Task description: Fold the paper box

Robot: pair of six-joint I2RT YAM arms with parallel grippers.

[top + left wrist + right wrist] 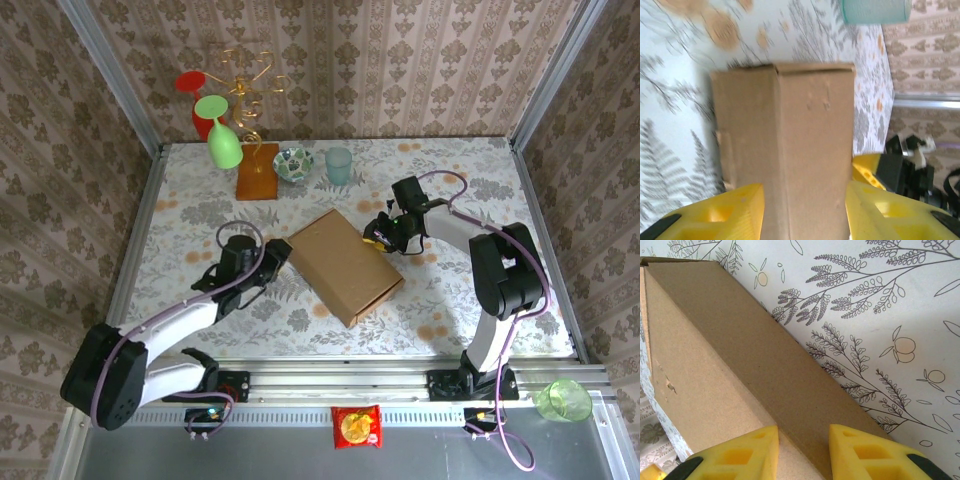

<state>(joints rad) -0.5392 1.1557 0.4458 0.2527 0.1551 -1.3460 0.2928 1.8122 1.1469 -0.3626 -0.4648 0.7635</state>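
Box (343, 265) at table (450, 290) centre, squared into a sleeve, ends seemingly unclosed; left hand (805, 200) part open beside it, right hand (804, 440) straddling an edge, grip unclear.

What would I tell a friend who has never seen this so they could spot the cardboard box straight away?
Find the table with the leafy cloth; at its middle, between the left gripper and the right gripper, lies the paper box. It is plain brown, unprinted cardboard and the largest loose thing there, unlike the smaller orange-brown wooden slab at the back.
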